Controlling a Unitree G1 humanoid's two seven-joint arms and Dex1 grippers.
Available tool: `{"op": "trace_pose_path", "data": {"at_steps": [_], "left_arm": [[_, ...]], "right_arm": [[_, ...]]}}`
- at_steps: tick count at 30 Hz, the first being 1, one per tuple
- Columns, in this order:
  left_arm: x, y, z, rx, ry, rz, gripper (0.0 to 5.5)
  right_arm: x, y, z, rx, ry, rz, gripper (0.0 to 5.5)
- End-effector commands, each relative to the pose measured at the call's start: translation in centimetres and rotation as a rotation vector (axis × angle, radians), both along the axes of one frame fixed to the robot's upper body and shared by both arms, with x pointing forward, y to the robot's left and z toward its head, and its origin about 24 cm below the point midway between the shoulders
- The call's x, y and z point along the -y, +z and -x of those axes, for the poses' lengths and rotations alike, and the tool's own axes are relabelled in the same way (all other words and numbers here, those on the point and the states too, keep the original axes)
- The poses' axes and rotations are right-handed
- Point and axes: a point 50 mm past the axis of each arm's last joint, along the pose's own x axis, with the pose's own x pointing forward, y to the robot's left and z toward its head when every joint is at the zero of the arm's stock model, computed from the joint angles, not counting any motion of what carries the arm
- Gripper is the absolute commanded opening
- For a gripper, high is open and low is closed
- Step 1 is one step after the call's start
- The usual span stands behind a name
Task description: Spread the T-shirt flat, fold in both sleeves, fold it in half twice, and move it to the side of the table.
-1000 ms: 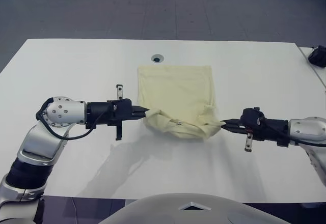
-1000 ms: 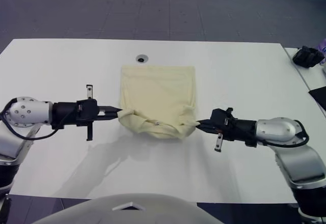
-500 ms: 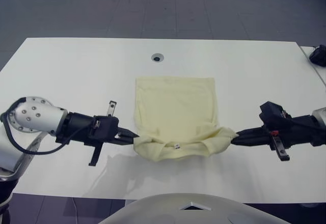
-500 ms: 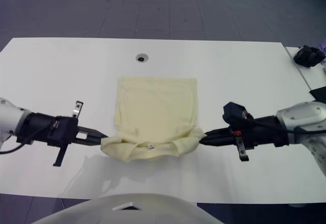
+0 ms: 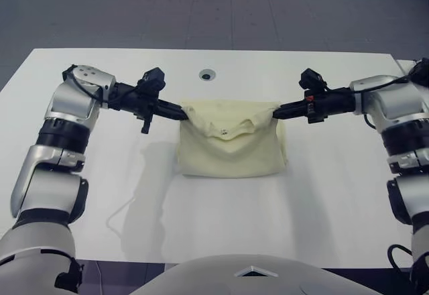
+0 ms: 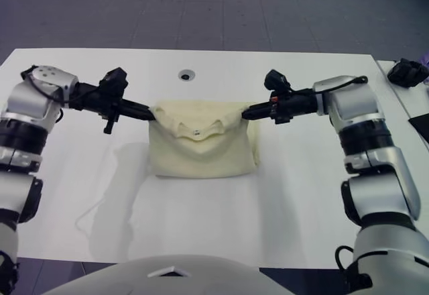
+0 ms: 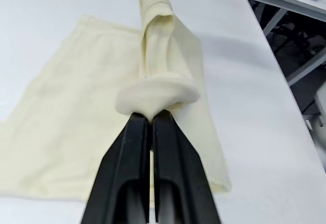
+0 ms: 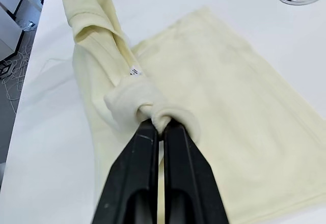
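A pale yellow T-shirt (image 5: 231,149) lies on the white table (image 5: 120,201), partly folded over on itself, its near fold line toward me. My left gripper (image 5: 182,112) is shut on the shirt's left upper corner, held well above the table, short of the far edge. My right gripper (image 5: 275,114) is shut on the right upper corner at the same height. The fabric sags between them, with the collar label (image 5: 224,133) showing. In the left wrist view the fingers (image 7: 133,147) pinch a bunched roll of cloth (image 7: 155,94). In the right wrist view the fingers (image 8: 175,152) clamp a similar roll (image 8: 147,107).
A round cable grommet (image 5: 207,75) sits in the table just beyond the shirt. A dark object (image 6: 404,72) lies on a neighbouring surface at the far right. Bare tabletop spreads to the left, right and front of the shirt.
Both grippers carried the shirt's near edge up and away from me, partway over the rest of the shirt. The cloth is still being folded, its upper layer held in the air.
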Motion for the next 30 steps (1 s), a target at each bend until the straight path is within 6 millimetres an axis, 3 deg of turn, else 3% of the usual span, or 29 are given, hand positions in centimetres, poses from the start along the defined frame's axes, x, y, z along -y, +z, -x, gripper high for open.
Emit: {"op": "trace_pose_path", "data": {"at_steps": [1, 8, 13, 17, 23, 28, 30], "left_arm": [[1.6, -0.8, -2.4, 0.030, 0.099, -0.072, 0.00], [1.4, -2.6, -3.3, 0.058, 0.285, -0.074, 0.00], [0.2, -5.5, -2.7, -0.008, 0.418, -0.140, 0.00], [-0.6, -7.1, -2.0, -0.096, 0.531, -0.077, 0.76], [0.3, -6.5, -3.1, -0.088, 0.732, 0.074, 1.74], [-0.2, -6.3, -3.9, -0.003, 0.885, 0.040, 2.59], [-0.5, -5.3, -4.4, 0.086, 0.918, 0.041, 2.94]], "right_arm": [[0.0, -0.1, -2.1, 0.024, -0.054, 0.070, 0.01], [1.3, -1.3, -2.9, 0.048, -0.207, 0.112, 0.01], [1.2, -2.8, -2.8, -0.002, -0.322, 0.094, 0.01], [0.5, -3.7, -2.9, -0.093, -0.500, -0.055, 0.00], [0.6, -4.2, -3.1, -0.178, -0.708, -0.213, 1.03], [2.0, -3.9, -3.9, -0.067, -0.912, -0.180, 1.84], [2.4, -2.8, -4.4, 0.023, -0.905, -0.175, 2.17]]}}
